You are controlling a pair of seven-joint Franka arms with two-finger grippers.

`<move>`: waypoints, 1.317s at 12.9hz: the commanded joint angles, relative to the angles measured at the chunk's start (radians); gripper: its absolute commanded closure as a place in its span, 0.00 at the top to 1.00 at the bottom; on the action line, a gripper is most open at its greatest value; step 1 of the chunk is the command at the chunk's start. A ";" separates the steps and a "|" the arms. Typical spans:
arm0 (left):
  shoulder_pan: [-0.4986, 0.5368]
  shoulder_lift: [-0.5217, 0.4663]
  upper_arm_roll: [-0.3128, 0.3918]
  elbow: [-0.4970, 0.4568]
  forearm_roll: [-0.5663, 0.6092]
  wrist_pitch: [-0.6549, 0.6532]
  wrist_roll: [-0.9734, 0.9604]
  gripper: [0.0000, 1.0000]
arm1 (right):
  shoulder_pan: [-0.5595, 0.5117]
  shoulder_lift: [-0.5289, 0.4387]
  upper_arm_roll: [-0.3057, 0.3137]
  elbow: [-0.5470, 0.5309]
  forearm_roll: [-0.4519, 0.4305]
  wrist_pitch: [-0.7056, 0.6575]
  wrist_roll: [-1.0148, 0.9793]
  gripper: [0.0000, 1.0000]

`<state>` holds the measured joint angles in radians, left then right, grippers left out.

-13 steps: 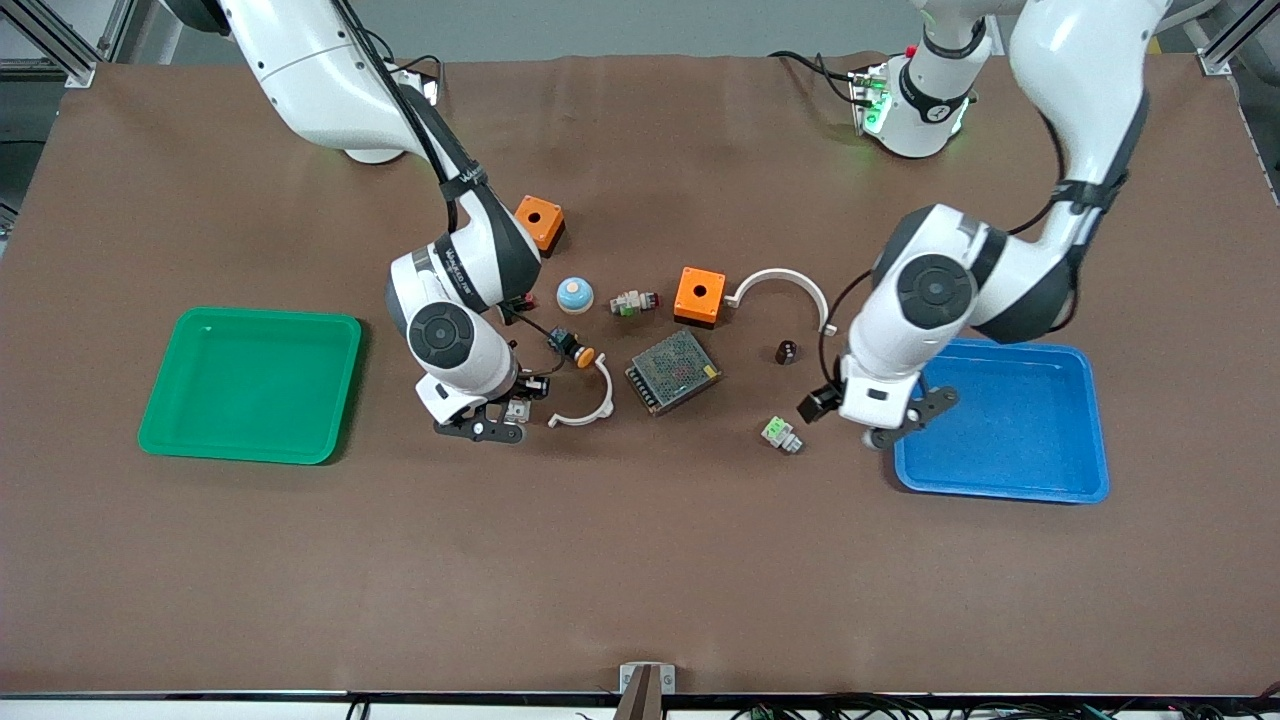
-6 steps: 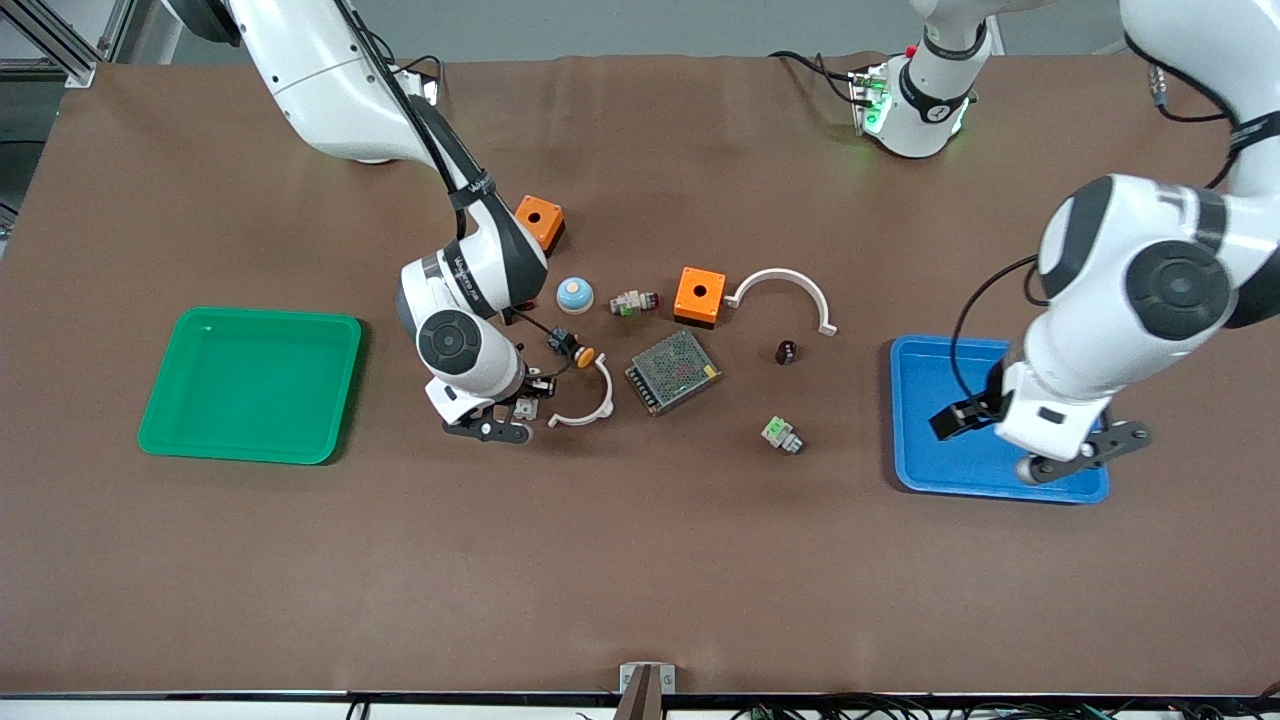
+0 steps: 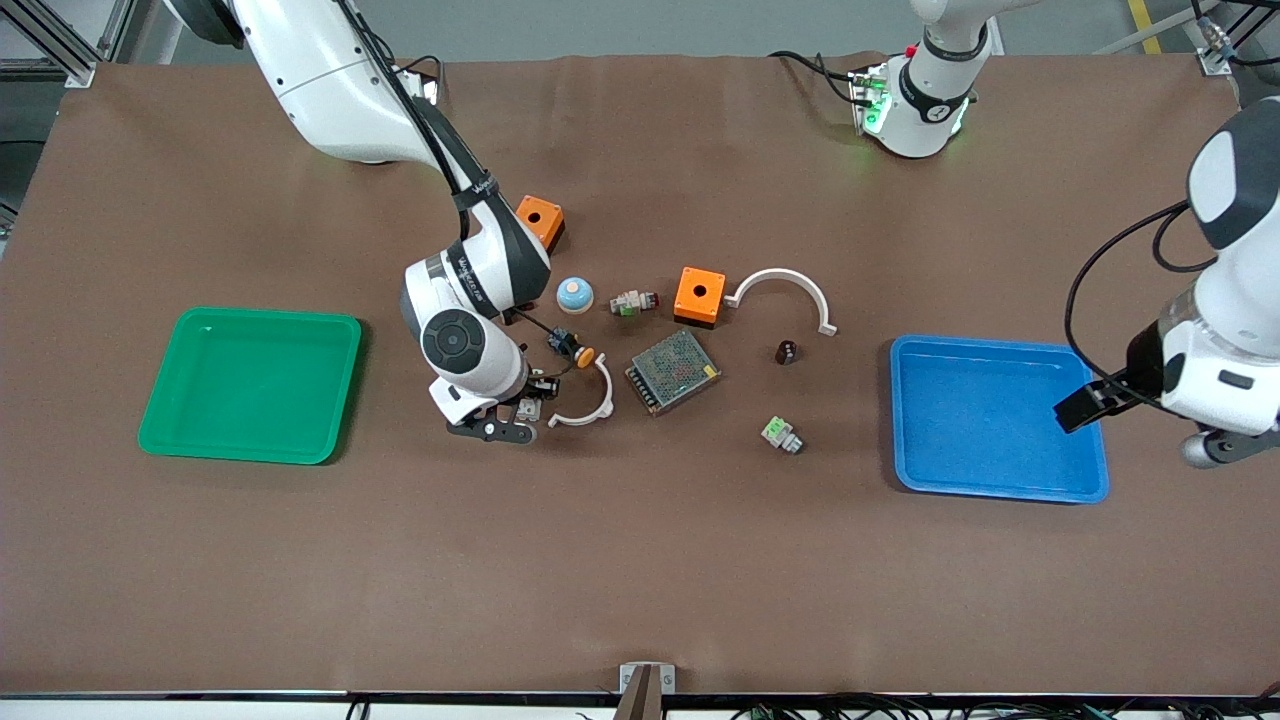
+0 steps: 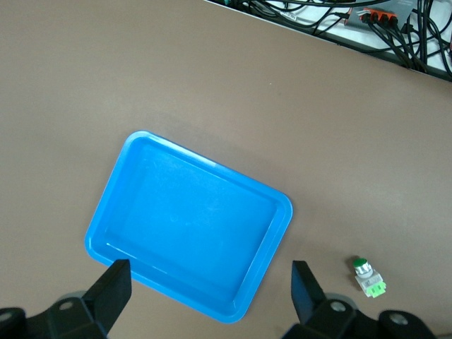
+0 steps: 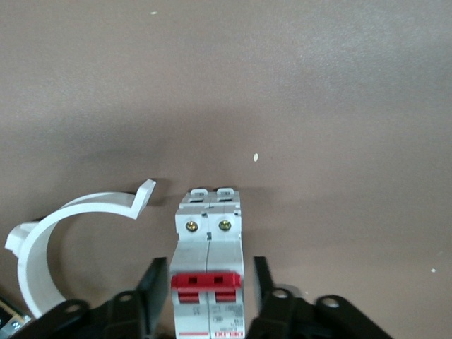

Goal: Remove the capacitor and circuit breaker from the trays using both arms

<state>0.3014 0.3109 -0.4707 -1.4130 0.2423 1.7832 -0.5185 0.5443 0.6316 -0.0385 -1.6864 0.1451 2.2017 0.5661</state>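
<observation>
The breaker, a white block with red toggle levers, lies on the brown table beside a white curved piece. My right gripper is low over it, with one finger close on each side and small gaps showing. In the front view the gripper covers most of the breaker. The capacitor, a tiny black cylinder, stands alone between the mesh box and the blue tray. My left gripper is up in the air, open and empty, over the blue tray's end; it also shows in the left wrist view.
A green tray lies toward the right arm's end and a blue tray toward the left arm's end. Between them lie two orange boxes, a mesh box, a white arc, a black push-button and a green-white connector.
My left arm has swung away from beside the capacitor, across the blue tray to its end. My right gripper has shifted slightly over the breaker.
</observation>
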 commanded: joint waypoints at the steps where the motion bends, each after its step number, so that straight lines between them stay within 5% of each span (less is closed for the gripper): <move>1: 0.005 -0.010 -0.016 0.046 -0.018 -0.028 0.029 1.00 | 0.000 -0.131 -0.012 -0.010 0.007 -0.167 0.001 1.00; 4: -0.017 -0.045 0.016 0.052 -0.108 -0.103 0.093 1.00 | -0.026 -0.314 -0.015 -0.035 0.004 -0.397 0.001 1.00; 7: -0.198 -0.122 0.211 0.035 -0.126 -0.145 0.124 1.00 | -0.081 -0.531 -0.017 -0.142 -0.001 -0.496 -0.021 1.00; 9: -0.242 -0.154 0.267 0.025 -0.130 -0.203 0.171 1.00 | -0.153 -0.637 -0.015 -0.174 -0.007 -0.578 -0.086 1.00; 13: -0.242 -0.271 0.349 -0.084 -0.196 -0.211 0.348 1.00 | -0.337 -0.743 -0.015 -0.185 -0.065 -0.669 -0.306 1.00; 17: -0.258 -0.314 0.441 -0.129 -0.261 -0.269 0.420 1.00 | -0.477 -0.739 -0.017 -0.107 -0.097 -0.662 -0.504 1.00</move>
<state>0.0595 0.0378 -0.0612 -1.4961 0.0035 1.5303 -0.1311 0.1158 -0.0986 -0.0750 -1.8273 0.0604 1.5351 0.1192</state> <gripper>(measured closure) 0.000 0.000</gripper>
